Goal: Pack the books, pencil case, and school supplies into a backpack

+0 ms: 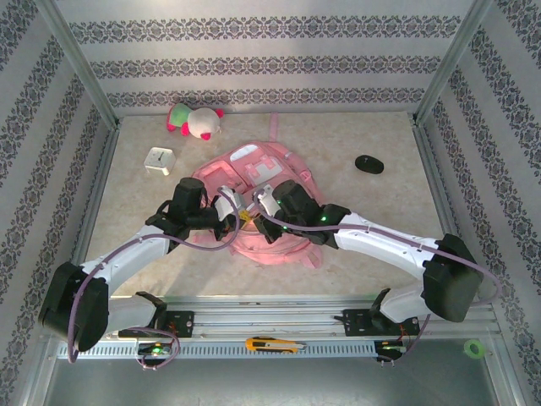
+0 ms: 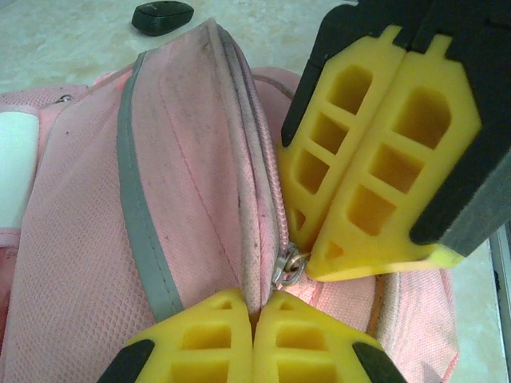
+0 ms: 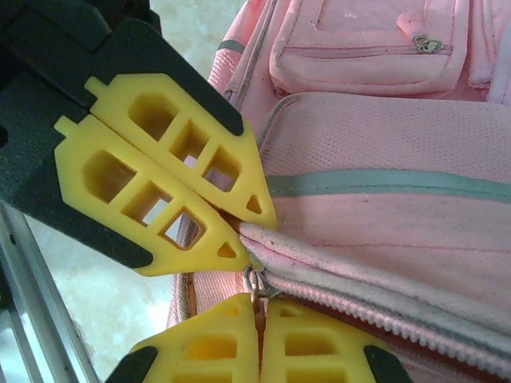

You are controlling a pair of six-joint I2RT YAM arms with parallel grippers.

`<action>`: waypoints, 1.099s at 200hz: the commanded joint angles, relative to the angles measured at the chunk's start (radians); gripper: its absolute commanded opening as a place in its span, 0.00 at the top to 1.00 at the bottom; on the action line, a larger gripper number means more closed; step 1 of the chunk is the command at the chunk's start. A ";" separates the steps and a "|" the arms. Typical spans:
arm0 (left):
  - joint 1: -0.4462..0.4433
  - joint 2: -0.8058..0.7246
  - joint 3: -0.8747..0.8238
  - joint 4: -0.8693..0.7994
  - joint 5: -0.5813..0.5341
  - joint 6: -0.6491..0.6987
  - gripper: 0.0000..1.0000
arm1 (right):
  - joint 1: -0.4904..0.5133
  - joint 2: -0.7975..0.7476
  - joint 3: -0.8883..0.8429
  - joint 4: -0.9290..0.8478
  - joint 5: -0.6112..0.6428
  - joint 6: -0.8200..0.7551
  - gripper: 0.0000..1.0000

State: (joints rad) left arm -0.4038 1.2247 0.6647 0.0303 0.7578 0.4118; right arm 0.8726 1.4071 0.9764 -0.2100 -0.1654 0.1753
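Beige tabletop (image 1: 380, 220); clock (image 1: 158, 160) left of backpack, plush (image 1: 196, 121) behind, black lump (image 1: 368, 164) right; left fingers (image 2: 211, 339), right fingers (image 3: 315, 347) closed at zipper (image 3: 383, 307)

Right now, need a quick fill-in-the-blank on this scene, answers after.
1. The left tool and right tool are both ___.
2. The right tool pinches the zipper pull of the ___ backpack.
3. In the top view, the black oval lump lies to the ___ of the backpack.
Answers: shut; pink; right.
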 commanded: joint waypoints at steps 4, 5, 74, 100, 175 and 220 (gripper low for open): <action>0.014 0.005 0.055 -0.006 -0.046 0.036 1.00 | -0.029 -0.036 -0.026 -0.060 -0.041 0.016 1.00; 0.015 0.005 0.055 -0.007 -0.049 0.037 1.00 | -0.032 -0.037 -0.027 -0.063 -0.045 0.017 1.00; 0.017 -0.001 0.056 -0.115 -0.141 0.139 1.00 | -0.152 -0.023 -0.043 -0.168 -0.253 0.090 1.00; 0.020 -0.016 0.046 -0.155 -0.158 0.171 1.00 | -0.207 -0.055 -0.070 -0.189 -0.263 0.083 1.00; -0.011 -0.022 0.045 -0.205 -0.136 0.279 0.66 | -0.225 -0.027 -0.087 -0.116 -0.370 0.059 1.00; -0.159 -0.040 0.002 -0.064 -0.249 0.334 0.45 | -0.218 -0.019 -0.072 -0.097 -0.399 0.053 1.00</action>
State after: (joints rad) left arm -0.4946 1.2160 0.6930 -0.1234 0.5980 0.6956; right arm 0.6582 1.3838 0.9024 -0.3126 -0.5266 0.2363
